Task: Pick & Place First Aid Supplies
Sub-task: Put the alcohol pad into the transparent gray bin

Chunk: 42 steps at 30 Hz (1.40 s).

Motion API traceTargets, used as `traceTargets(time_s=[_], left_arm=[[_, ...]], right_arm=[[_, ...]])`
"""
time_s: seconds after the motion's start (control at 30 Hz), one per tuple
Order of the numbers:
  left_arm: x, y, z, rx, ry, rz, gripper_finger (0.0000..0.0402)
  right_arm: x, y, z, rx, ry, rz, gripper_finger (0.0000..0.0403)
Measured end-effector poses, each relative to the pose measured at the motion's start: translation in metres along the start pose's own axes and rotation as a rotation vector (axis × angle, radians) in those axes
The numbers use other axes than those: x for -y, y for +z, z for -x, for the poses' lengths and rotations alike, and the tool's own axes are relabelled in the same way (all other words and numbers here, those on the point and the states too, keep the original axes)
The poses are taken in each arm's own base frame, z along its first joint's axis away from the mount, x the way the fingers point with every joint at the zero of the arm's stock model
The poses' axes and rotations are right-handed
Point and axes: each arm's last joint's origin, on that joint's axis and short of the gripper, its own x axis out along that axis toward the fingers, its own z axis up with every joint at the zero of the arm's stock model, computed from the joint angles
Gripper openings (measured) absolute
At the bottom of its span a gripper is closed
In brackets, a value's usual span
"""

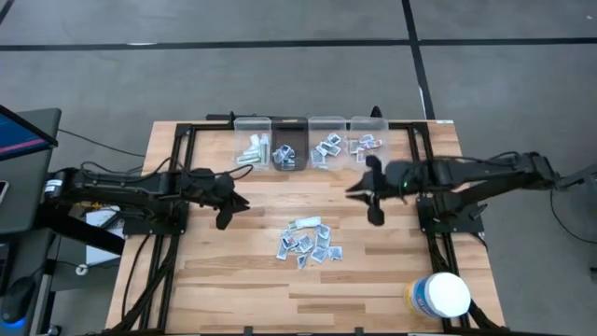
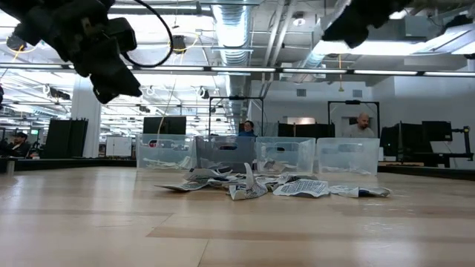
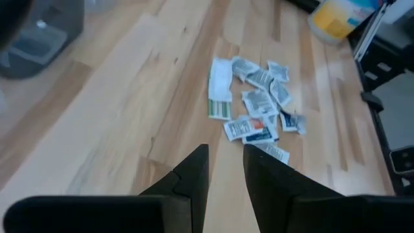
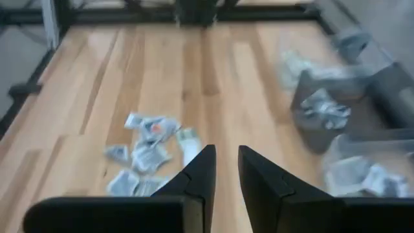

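Four bins (image 1: 308, 140) at far edge of surface (image 1: 233, 271) part-filled. Packets (image 1: 308, 241) heaped mid-surface — many left. My left fingers (image 3: 224, 169) and right fingers (image 4: 226, 169) hover, narrowly apart, empty.

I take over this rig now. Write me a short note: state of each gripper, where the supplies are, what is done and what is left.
Left gripper: raised above the table left of the pile, fingers slightly apart, empty.
Right gripper: raised between bins and pile, fingers slightly apart, empty.
Supplies: a loose pile of packets lies mid-table.
Done: the four bins at the far edge each hold some items.
Left: sort the remaining pile into the bins. The white tub sits near the right front corner.
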Motion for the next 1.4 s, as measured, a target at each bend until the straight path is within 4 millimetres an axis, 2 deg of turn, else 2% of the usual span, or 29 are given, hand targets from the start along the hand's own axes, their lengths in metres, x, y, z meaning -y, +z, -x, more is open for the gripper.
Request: traceTargets(time_s=[0.2, 0.4, 0.5, 0.67, 0.83, 1.0, 1.17, 1.4], left_arm=[[0.002, 0.005, 0.005, 0.065, -0.018, -0.006, 0.0097], [0.004, 0.012, -0.004, 0.112, -0.04, 0.055, 0.0097], [0.005, 0.015, -0.014, 0.134, -0.056, 0.101, 0.0097], [0.012, 0.018, -0.038, 0.172, -0.082, 0.13, 0.0097], [0.018, 0.01, -0.062, 0.186, -0.018, 0.181, 0.0097], [0.03, 0.0, -0.08, 0.218, 0.009, 0.236, 0.0097], [0.043, -0.004, -0.087, 0.254, -0.041, 0.235, 0.0097], [0.056, -0.009, -0.084, 0.202, -0.155, 0.177, 0.0097]], right_arm=[[-0.027, -0.026, -0.031, -0.136, 0.016, 0.043, 0.0061], [-0.042, -0.043, -0.053, -0.239, 0.049, 0.109, 0.0061], [-0.046, -0.047, -0.057, -0.259, 0.066, 0.171, 0.0061], [-0.041, -0.073, -0.054, -0.237, 0.07, 0.192, 0.0061], [-0.039, -0.096, -0.048, -0.15, 0.091, 0.161, 0.0061], [-0.046, -0.109, -0.046, -0.187, 0.124, 0.193, 0.0061], [-0.051, -0.118, -0.055, -0.247, 0.126, 0.201, 0.0061], [-0.074, -0.112, -0.072, -0.113, 0.192, 0.088, 0.0061]])
